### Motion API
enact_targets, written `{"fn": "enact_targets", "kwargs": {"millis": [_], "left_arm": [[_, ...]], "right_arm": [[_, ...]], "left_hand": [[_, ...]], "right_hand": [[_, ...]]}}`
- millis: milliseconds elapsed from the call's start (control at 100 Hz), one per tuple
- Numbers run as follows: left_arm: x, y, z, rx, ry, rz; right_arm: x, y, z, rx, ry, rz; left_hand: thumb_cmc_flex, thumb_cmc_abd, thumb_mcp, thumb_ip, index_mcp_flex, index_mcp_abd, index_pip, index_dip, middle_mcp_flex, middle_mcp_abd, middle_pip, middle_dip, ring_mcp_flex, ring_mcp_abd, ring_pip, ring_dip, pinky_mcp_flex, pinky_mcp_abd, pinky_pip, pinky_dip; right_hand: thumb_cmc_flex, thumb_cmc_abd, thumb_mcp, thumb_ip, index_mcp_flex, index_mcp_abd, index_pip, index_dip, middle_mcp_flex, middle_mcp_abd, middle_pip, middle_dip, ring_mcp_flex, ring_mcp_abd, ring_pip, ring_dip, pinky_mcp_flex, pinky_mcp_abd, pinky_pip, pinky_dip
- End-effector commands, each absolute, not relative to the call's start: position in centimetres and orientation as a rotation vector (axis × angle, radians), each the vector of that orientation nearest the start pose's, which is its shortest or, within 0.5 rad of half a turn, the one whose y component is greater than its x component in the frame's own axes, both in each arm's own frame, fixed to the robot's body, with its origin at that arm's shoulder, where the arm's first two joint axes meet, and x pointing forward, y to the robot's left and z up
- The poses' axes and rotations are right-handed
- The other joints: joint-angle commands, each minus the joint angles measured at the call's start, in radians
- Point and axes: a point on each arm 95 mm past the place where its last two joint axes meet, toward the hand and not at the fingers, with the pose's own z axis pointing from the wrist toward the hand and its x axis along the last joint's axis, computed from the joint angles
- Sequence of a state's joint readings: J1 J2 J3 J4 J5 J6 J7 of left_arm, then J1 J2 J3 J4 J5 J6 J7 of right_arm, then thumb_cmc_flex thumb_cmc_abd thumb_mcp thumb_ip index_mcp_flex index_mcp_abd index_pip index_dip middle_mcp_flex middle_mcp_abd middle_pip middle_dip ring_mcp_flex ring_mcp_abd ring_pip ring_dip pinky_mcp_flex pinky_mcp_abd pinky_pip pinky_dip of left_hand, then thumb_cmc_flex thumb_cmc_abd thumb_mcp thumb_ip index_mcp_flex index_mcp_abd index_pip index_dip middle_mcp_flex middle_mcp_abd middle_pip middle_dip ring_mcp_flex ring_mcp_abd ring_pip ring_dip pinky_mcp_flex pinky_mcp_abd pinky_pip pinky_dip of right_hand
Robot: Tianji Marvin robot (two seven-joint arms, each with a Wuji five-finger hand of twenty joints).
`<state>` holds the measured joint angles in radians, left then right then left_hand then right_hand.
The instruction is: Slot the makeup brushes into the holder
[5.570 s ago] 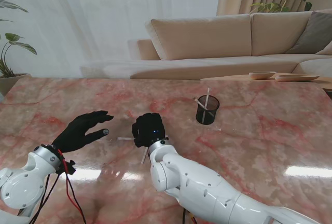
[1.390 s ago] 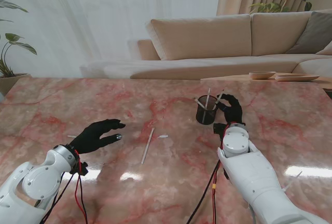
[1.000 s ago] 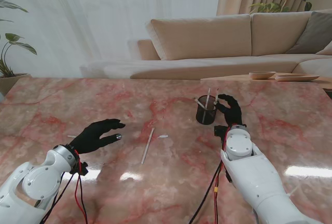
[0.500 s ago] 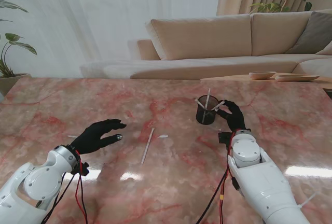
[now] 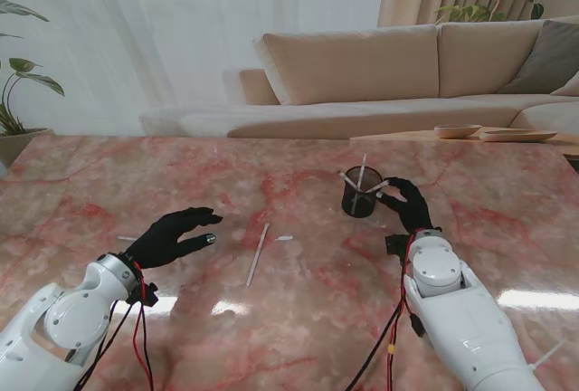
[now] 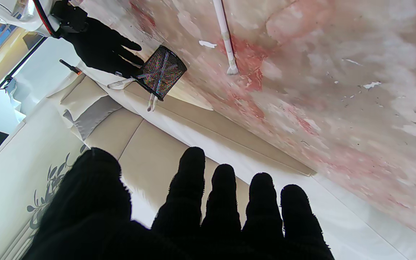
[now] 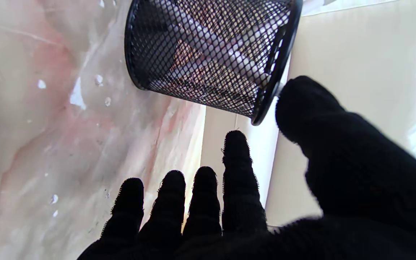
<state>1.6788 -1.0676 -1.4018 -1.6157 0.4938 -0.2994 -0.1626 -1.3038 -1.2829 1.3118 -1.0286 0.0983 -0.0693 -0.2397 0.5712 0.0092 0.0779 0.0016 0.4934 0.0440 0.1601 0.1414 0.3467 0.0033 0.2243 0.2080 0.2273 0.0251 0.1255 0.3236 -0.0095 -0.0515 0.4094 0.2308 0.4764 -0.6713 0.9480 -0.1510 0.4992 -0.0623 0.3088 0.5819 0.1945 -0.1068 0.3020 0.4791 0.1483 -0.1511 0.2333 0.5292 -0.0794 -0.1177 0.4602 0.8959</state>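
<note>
Right hand [image 5: 406,203] sits just beside the black mesh holder [image 5: 361,194], fingers spread, gripping nothing; three brushes lean inside it. Left hand [image 5: 172,237] hovers wide open, w/ one white makeup brush [image 5: 259,253] lying flat between us.

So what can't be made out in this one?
- Right hand, stand view: whether its fingers touch the brush leaning from the holder; too small.
- Brush count in the holder, right wrist view: mesh blurs the stems.
- White flecks near the lying brush, stand view: too small to identify.
</note>
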Motion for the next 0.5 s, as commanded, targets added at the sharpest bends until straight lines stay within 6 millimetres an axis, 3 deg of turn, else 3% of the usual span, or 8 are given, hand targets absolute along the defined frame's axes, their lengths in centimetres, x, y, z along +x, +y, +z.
{"fn": "enact_targets", "kwargs": {"millis": [0,100,190,240,490], "left_arm": [[37.7,4.4,-32.9,-1.604,1.434,-1.874],[37.7,4.4,-32.8,-1.6,1.435,-1.877],[37.8,4.3,-32.8,-1.595,1.434,-1.882],[37.9,4.3,-32.7,-1.591,1.433,-1.886],[38.0,4.3,-32.7,-1.58,1.43,-1.9]], "right_arm": [[46.8,-7.7,-39.6,-2.659,-0.237,-2.164],[46.3,-7.9,-38.8,-2.671,-0.306,-2.215],[45.6,-8.1,-37.9,-2.704,-0.395,-2.252],[45.2,-8.3,-37.3,-2.73,-0.452,-2.271],[42.9,-8.4,-34.4,-2.801,-0.777,-2.388]], "left_hand": [[0.014,0.006,-0.025,-0.007,0.005,-0.034,0.007,0.009,-0.035,-0.019,-0.023,-0.01,-0.031,-0.048,-0.022,-0.009,-0.001,-0.023,-0.031,-0.013],[0.014,0.005,-0.025,-0.007,0.006,-0.034,0.008,0.009,-0.035,-0.019,-0.023,-0.011,-0.031,-0.048,-0.022,-0.009,-0.001,-0.023,-0.03,-0.013],[0.014,0.005,-0.025,-0.007,0.005,-0.034,0.007,0.009,-0.035,-0.018,-0.024,-0.011,-0.03,-0.049,-0.023,-0.009,-0.001,-0.022,-0.03,-0.012],[0.014,0.005,-0.025,-0.007,0.005,-0.033,0.007,0.009,-0.035,-0.019,-0.024,-0.011,-0.03,-0.048,-0.023,-0.009,-0.001,-0.021,-0.03,-0.012],[0.014,0.004,-0.025,-0.007,0.006,-0.033,0.007,0.008,-0.034,-0.017,-0.023,-0.011,-0.029,-0.045,-0.022,-0.009,0.0,-0.02,-0.02,-0.006]], "right_hand": [[-0.034,0.005,-0.048,0.035,-0.027,0.003,-0.029,-0.019,-0.024,-0.006,-0.016,-0.013,-0.035,-0.011,-0.01,0.016,-0.013,-0.039,-0.021,0.032],[-0.037,0.027,-0.112,0.04,-0.049,0.009,-0.053,-0.035,-0.02,-0.005,-0.018,-0.014,-0.03,-0.007,0.009,0.021,-0.013,-0.028,-0.02,0.037],[-0.04,0.078,-0.264,0.062,-0.077,0.023,-0.084,-0.057,-0.013,-0.005,-0.021,-0.015,-0.025,0.002,0.054,0.022,-0.007,-0.016,-0.008,0.029],[-0.061,0.076,-0.304,0.077,-0.092,0.033,-0.095,-0.064,-0.009,-0.003,-0.022,-0.016,-0.022,0.008,0.08,0.028,-0.001,-0.011,-0.003,0.025],[-0.134,0.059,-0.332,0.093,-0.1,0.058,-0.11,-0.077,0.075,0.0,-0.002,-0.013,0.07,0.041,0.139,0.032,0.074,0.021,0.038,0.023]]}}
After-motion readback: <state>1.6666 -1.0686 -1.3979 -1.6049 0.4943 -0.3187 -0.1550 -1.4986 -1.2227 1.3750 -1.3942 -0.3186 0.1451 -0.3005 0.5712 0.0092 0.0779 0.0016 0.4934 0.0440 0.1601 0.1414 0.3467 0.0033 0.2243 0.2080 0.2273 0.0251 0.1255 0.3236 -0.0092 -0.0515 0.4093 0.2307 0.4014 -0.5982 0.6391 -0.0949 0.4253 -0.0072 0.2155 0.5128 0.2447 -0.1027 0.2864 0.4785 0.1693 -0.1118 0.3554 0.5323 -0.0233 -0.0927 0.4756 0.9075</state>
